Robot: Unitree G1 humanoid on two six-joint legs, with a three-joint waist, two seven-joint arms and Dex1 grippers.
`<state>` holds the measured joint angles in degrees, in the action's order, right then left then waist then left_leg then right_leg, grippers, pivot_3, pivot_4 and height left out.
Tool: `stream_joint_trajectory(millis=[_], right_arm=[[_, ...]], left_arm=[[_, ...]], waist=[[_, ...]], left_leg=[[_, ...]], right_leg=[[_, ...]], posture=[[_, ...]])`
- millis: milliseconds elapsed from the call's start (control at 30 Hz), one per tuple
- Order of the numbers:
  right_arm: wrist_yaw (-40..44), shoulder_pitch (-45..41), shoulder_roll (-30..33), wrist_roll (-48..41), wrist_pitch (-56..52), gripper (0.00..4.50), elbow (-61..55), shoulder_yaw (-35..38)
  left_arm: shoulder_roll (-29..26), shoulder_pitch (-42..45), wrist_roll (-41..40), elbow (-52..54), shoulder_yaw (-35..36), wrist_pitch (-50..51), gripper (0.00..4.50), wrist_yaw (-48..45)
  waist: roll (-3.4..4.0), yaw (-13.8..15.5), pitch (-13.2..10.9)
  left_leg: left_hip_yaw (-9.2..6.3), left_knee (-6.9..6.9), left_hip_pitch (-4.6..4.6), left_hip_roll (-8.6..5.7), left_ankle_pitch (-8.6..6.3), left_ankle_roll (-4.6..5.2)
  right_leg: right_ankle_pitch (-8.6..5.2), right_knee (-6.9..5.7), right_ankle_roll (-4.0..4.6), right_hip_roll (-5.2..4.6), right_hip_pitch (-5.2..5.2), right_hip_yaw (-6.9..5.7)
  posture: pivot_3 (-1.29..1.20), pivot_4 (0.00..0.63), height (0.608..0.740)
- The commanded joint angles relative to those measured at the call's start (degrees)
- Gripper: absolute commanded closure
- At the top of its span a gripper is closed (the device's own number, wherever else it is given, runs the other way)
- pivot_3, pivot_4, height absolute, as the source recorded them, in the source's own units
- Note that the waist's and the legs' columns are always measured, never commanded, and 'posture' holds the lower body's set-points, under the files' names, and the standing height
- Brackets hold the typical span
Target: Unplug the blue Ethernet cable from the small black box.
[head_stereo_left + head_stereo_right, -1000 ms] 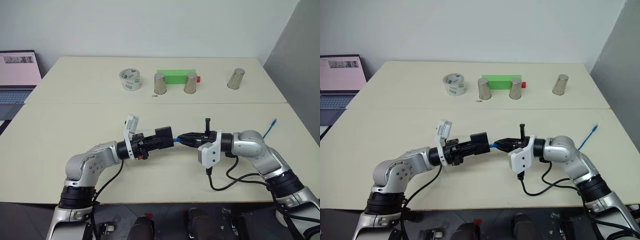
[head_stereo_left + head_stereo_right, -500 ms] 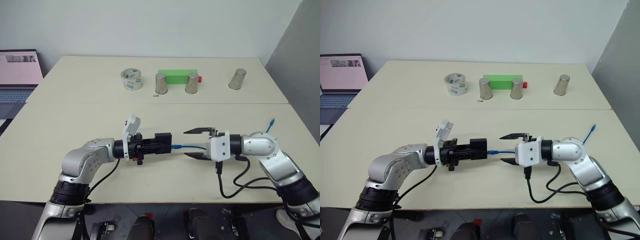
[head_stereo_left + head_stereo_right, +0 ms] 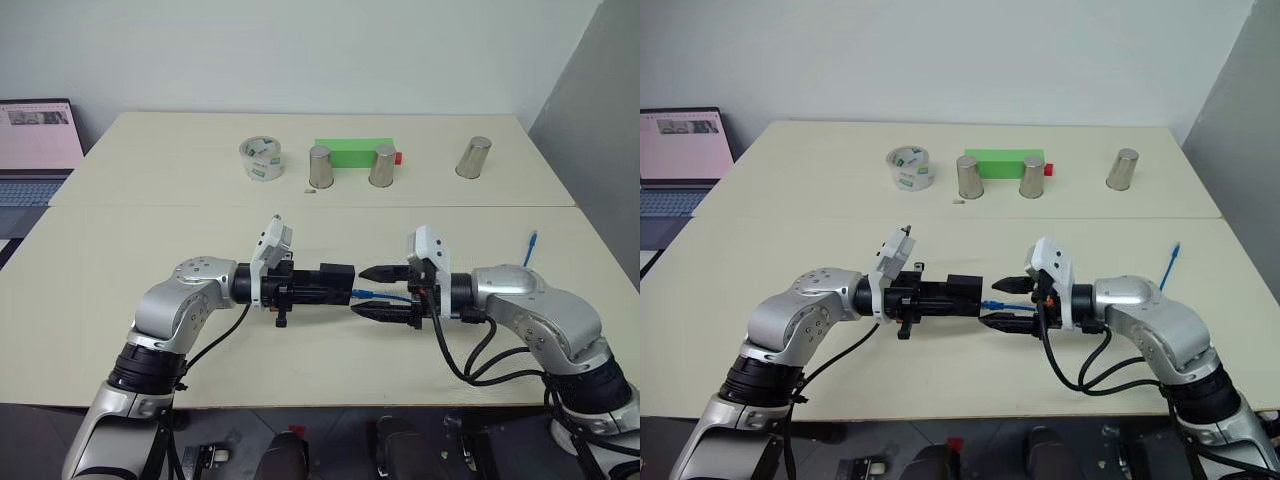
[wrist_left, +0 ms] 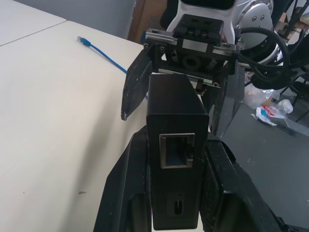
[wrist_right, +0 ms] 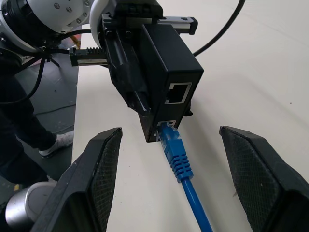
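My left gripper [image 3: 318, 287] is shut on the small black box [image 3: 336, 276] and holds it well above the table, in front of me. In the left wrist view the box [image 4: 174, 104] sits between the two fingers [image 4: 126, 193], an empty port facing the camera. The blue Ethernet cable [image 5: 178, 162] has its plug at the box's [image 5: 169, 60] lower port. My right gripper [image 3: 358, 292] faces the box, open, one finger on either side of the cable without touching it. The cable's far end [image 3: 530, 245] lies on the table to the right.
At the back of the table stand a tape roll [image 3: 260, 160], a green block [image 3: 352, 151] and three metal cups [image 3: 320, 167] [image 3: 381, 166] [image 3: 472, 157]. A laptop [image 3: 35, 140] sits at far left. A seam [image 3: 150, 206] crosses the tabletop.
My right gripper, shut by the box a second ago, has opened and its wrist has rolled. The left wrist has rolled a little with the box still held.
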<state>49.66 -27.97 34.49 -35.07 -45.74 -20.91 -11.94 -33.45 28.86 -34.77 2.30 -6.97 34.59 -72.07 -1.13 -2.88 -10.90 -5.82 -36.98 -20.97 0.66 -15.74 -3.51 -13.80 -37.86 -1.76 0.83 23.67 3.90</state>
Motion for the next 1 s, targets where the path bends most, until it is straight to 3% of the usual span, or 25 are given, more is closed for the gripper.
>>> stream_joint_trajectory(millis=[33,200,300,567,900,1000], right_arm=[[0.59,-1.32,-0.84,-2.07,-1.81,1.09,-0.07,1.52],[1.62,-1.69,-0.97,-1.17,-1.69,1.09,0.67,0.81],[1.79,-1.86,-1.38,-1.03,-1.69,1.58,1.17,0.72],[4.31,-2.74,-0.59,0.96,-0.47,3.59,2.6,-0.22],[8.58,-5.31,1.03,3.46,0.79,3.71,4.9,-2.22],[9.15,-5.74,1.08,3.61,0.58,4.24,4.95,-2.45]], left_arm=[[0.09,0.29,0.13,1.8,0.31,-0.93,3.71,-0.32],[-0.02,-0.05,-0.03,2.51,0.56,-0.74,3.71,0.03],[-0.27,-0.39,0.11,3.05,0.41,-0.85,3.71,-0.01],[-0.25,-0.68,0.2,3.51,0.4,-0.88,3.71,-0.15],[-0.15,-0.75,0.33,3.98,0.03,-0.9,3.71,-1.25],[-0.06,-0.8,0.31,3.97,0.17,-0.94,3.71,-1.12]], waist=[[0.0,-0.03,0.0],[0.0,-0.07,0.0],[0.0,-0.13,0.0],[0.0,-0.24,0.0],[0.0,-0.27,0.0],[0.0,-0.27,0.0]], left_leg=[[0.0,0.0,0.0,0.0,0.0,0.0],[0.0,0.0,0.0,0.0,0.0,0.0],[-0.01,0.0,0.0,0.0,0.0,0.0],[-0.02,0.0,0.0,0.01,0.0,0.0],[-0.01,0.01,0.0,0.01,0.0,0.0],[-0.02,0.01,0.0,0.01,0.0,0.0]], right_leg=[[0.0,0.0,0.0,0.0,0.0,0.0],[0.0,-0.01,0.0,0.0,0.0,-0.01],[0.0,-0.01,0.0,0.0,0.0,-0.02],[0.0,-0.01,0.0,0.01,0.0,-0.03],[0.0,0.0,-0.01,0.01,0.0,-0.03],[0.0,0.0,-0.01,0.01,0.0,-0.04]], posture=[[0.0,0.15,0.74],[0.0,0.15,0.74],[0.0,0.15,0.74],[0.0,0.15,0.74],[0.0,0.15,0.74],[0.0,0.15,0.74]])
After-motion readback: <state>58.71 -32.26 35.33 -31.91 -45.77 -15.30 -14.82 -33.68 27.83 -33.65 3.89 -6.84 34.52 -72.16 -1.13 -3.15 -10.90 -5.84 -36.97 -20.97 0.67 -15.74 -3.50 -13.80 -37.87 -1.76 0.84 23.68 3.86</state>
